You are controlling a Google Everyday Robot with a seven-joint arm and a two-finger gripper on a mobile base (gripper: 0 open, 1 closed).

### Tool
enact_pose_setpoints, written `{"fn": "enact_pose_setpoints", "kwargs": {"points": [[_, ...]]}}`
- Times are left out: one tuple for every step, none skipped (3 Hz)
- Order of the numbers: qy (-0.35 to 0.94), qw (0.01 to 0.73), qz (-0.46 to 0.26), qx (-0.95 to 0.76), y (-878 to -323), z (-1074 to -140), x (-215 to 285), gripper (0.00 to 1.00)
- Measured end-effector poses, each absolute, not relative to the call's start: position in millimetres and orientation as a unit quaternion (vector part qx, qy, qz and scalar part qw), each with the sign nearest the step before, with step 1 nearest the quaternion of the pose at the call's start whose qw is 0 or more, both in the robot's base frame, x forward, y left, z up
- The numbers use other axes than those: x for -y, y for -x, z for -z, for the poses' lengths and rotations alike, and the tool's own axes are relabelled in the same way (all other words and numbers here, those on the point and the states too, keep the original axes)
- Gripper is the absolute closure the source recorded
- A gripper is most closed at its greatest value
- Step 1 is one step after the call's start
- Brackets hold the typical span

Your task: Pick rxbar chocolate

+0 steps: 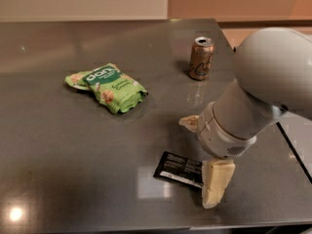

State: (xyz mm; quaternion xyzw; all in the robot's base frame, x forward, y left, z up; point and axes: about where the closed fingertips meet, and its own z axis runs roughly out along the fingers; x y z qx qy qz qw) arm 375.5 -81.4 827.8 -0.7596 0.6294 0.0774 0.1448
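**Dark tabletop, bar at the gripper's near finger**

Camera view. Glossy dark grey table (73,155), lamp glare at its near-left corner; pale wall behind, lighter floor past the right edge.

- Gripper (199,161) hangs low over the near-right part of the table, spread wide. One cream finger points down on the near side, the other tip shows on the far side.
- rxbar chocolate (178,168) lies flat on the table. It sits just left of the near finger, which hides its right end.
- Long axis runs left to right, dipping slightly toward the near finger. The bar looks to lie across the line between the two fingers, closer to the near one. Contact with the wrapper: cannot tell.
- Judgement: the fingers would close across the bar's short side, which suits a flat wrapper, though the gripper may need to go lower first.
- Green snack bag (109,87) is well off to the far left of the gripper. Soda can (201,57) stands upright well beyond it. Neither is in the way.
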Motion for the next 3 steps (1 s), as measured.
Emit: {"fn": "enact_pose_setpoints", "kwargs": {"points": [[0.759, 0.134, -0.071, -0.633, -378.0, -822.4, 82.4, 0.19], [0.759, 0.126, -0.067, -0.635, -378.7, -819.5, 84.1, 0.43], [0.759, 0.125, -0.067, -0.636, -378.7, -822.6, 84.2, 0.66]]}}
